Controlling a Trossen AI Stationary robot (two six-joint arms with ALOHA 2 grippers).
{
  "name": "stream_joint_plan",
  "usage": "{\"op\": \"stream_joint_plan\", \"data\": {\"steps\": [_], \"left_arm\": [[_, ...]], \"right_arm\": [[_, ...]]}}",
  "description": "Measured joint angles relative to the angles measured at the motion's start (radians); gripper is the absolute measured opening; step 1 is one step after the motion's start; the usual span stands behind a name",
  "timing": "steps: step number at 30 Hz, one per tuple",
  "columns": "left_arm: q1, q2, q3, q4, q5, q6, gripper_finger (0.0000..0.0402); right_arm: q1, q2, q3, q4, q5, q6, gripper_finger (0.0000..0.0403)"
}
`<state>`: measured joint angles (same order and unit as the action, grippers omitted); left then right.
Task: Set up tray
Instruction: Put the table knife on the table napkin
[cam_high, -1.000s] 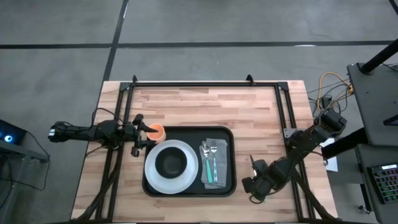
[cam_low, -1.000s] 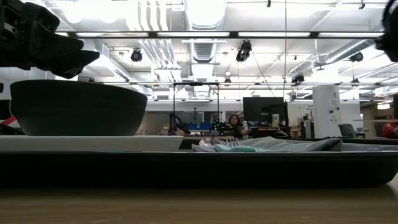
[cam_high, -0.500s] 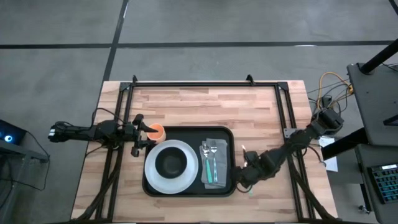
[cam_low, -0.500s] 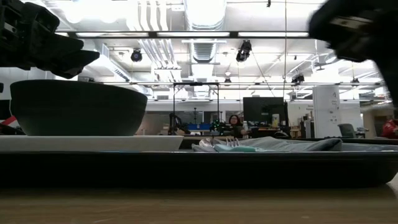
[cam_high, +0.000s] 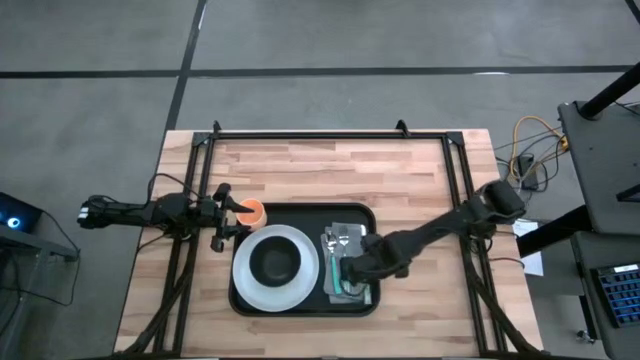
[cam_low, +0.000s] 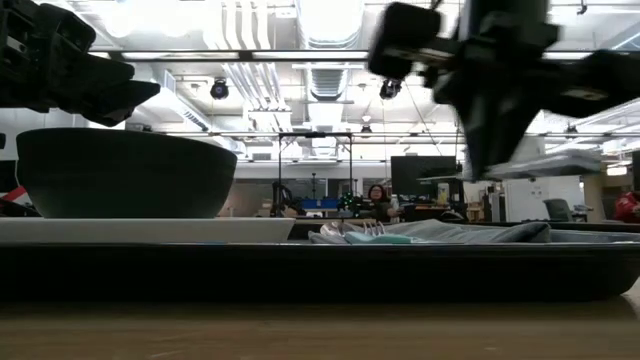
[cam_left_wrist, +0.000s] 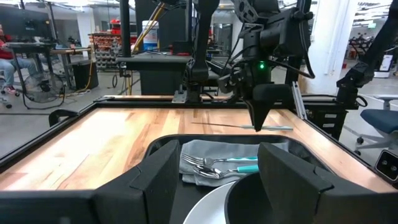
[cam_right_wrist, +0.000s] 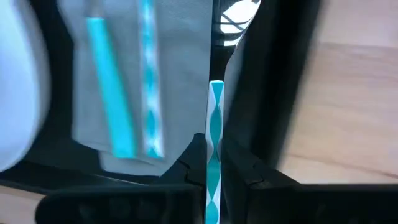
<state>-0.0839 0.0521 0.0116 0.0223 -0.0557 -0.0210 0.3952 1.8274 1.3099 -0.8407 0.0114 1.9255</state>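
Observation:
The black tray (cam_high: 300, 212) lies mid-table and carries a white plate (cam_high: 300, 245) with a dark bowl (cam_high: 272, 262). Beside the plate is a grey napkin (cam_high: 352, 225) with a teal-handled fork and spoon lying on it. My right gripper (cam_high: 352, 272) hangs over the napkin's right edge, shut on a teal-and-white patterned utensil (cam_right_wrist: 214, 134). My left gripper (cam_high: 228, 216) waits open at the tray's far left corner, beside an orange cup (cam_high: 252, 211) standing on the tray. I cannot tell whether it touches the cup, which does not show in the left wrist view. My right gripper pinches the utensil's patterned handle (cam_right_wrist: 214, 143) between its two fingers (cam_right_wrist: 194, 163), coming from above and pointing down. The handle runs on past the fingers on both sides. The utensil is lifted clear and lies about level over the napkin's right edge and the tray's rim (cam_right_wrist: 267, 93).
Bare wood lies to the right of the tray (cam_high: 420, 290) and along the far side of the table (cam_high: 330, 170). A black frame (cam_high: 455, 180) borders the table's left, far and right sides. People sit far off in the room beyond.
My right gripper has swept from the table's near right part toward the left. It crossed the tray's right rim and now hangs over the napkin, carrying the utensil along. My left gripper and the things on the tray have kept still.

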Motion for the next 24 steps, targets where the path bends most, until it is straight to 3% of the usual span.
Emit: {"op": "stream_joint_plan", "data": {"steps": [12,24], "left_arm": [[0.000,0.000,0.000,0.000,0.000,0.000,0.0198],[0.000,0.000,0.000,0.000,0.000,0.000,0.0198]], "right_arm": [[-0.088,0.161,0.131,-0.009,-0.074,-0.083,0.0013],[-0.108,0.185,0.120,-0.020,-0.095,-0.078,0.0013]]}}
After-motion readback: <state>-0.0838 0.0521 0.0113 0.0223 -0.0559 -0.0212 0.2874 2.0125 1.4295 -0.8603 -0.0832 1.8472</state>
